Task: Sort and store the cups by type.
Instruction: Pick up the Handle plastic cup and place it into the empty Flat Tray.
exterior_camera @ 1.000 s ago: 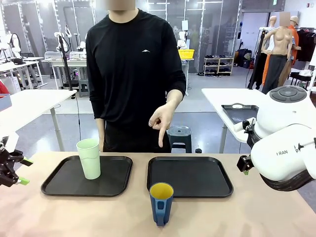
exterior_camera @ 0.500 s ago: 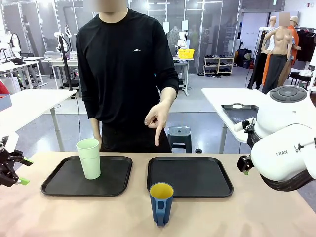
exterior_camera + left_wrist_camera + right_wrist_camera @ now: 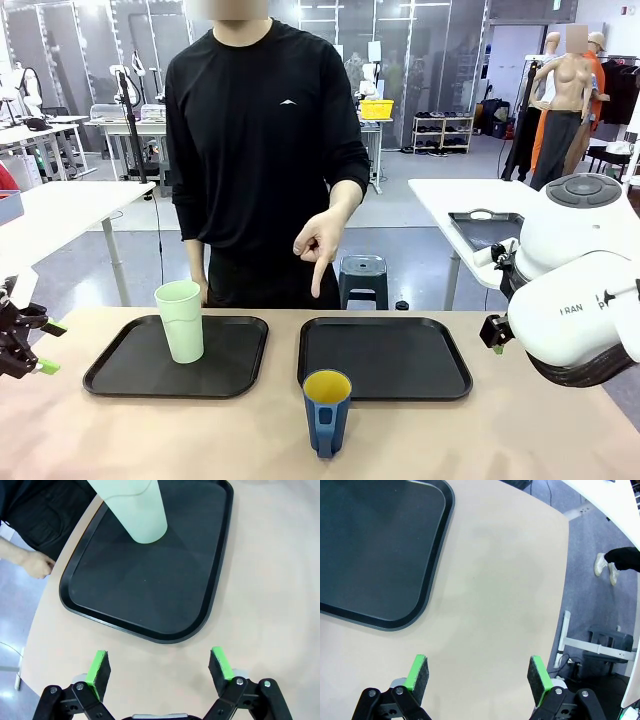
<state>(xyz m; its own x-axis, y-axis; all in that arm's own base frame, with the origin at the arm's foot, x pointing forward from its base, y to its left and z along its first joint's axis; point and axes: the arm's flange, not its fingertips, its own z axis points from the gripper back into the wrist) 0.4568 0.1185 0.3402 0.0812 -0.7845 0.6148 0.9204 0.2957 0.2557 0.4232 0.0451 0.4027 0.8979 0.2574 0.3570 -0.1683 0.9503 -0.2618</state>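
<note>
Lettering is showing on the white shell of the right arm (image 3: pixel 575 320): small dark capitals are reading "RAN", with an unclear stroke standing just before them. Further to the right on the same shell, another dark mark is sitting partly cut off at the picture's edge and cannot be read. The person's black shirt (image 3: pixel 265 160) is carrying a small white emblem (image 3: pixel 288 103) on the chest, without legible letters.

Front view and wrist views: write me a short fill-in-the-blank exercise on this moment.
The mint-green tumbler stands upright on a black ____. The blue mug is ____ inside. The person's hand points ____. The left gripper and the right gripper both stand ____.
Missing words: tray; yellow; down; open.
</note>
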